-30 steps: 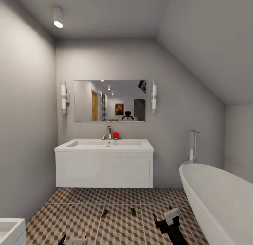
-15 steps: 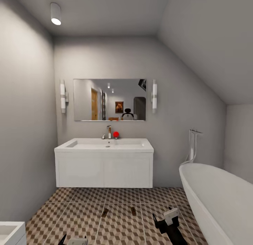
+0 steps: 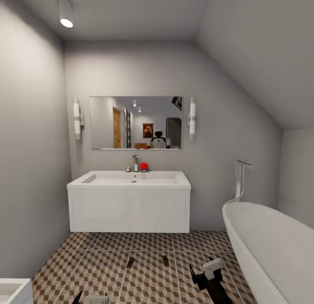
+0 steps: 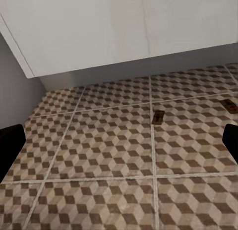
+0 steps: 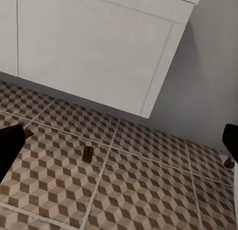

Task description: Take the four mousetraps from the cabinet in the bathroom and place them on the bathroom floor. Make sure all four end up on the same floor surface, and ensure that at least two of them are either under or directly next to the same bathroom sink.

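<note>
Two mousetraps lie flat on the bathroom floor in front of the bathroom sink: the left mousetrap and the right mousetrap, a little apart from each other, each just forward of the white vanity's front edge rather than beneath it. They read as thin tan slips with dark marks on top; at this distance the wire parts cannot be made out. I judge each to be light, stiff and flat, so it will sit low against the tiles and give little to catch from above; the surest hold would be across the short width of the board, at the wooden edges, keeping clear of the wire and the middle, which may spring or shift. A light thing like this may also skid on smooth tile if nudged before it is pinched. From the left wrist the left mousetrap shows near a grout line, with the other off at the frame's edge; from the right wrist one trap lies on open tile. The left hand sits low at the head view's bottom edge, its fingers spread apart with nothing between them; the right hand hangs over the tiles beside the white bathtub, likewise parted and empty.
</note>
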Motion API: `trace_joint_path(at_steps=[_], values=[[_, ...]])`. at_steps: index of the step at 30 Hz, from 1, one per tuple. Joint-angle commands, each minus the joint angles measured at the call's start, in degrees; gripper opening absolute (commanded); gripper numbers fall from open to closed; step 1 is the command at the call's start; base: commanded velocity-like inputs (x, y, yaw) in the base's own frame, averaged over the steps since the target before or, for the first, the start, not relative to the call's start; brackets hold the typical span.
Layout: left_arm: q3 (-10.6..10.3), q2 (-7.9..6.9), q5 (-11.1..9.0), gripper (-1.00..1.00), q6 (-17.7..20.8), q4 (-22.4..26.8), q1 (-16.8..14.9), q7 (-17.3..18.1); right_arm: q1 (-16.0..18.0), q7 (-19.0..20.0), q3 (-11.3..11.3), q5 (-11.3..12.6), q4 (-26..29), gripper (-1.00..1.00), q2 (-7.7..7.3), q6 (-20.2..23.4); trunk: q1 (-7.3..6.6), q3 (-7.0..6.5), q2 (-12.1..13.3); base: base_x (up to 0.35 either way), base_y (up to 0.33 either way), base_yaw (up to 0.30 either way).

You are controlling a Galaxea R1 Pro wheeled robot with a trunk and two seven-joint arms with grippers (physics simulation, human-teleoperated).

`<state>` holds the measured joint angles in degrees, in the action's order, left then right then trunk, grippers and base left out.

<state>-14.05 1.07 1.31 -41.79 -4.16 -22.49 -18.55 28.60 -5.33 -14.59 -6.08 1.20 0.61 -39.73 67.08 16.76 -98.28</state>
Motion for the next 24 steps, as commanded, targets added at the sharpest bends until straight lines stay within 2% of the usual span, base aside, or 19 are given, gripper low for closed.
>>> trace_joint_path(at_steps=[1, 24], values=[[-0.45, 0.03, 0.14, 1.00, -0.22, -0.23, -0.10, -0.52, 0.05, -0.56, -0.08, -0.60, -0.06, 1.00, 0.01, -0.09, -0.23, -0.01, 0.37, 0.000, 0.000, 0.000], [-0.45, -0.01, 0.10, 1.00, -0.22, -0.23, -0.08, -0.52, 0.05, -0.56, -0.08, -0.60, -0.06, 1.00, 0.01, -0.08, -5.28, -2.06, 9.59, 0.000, 0.000, 0.000]])
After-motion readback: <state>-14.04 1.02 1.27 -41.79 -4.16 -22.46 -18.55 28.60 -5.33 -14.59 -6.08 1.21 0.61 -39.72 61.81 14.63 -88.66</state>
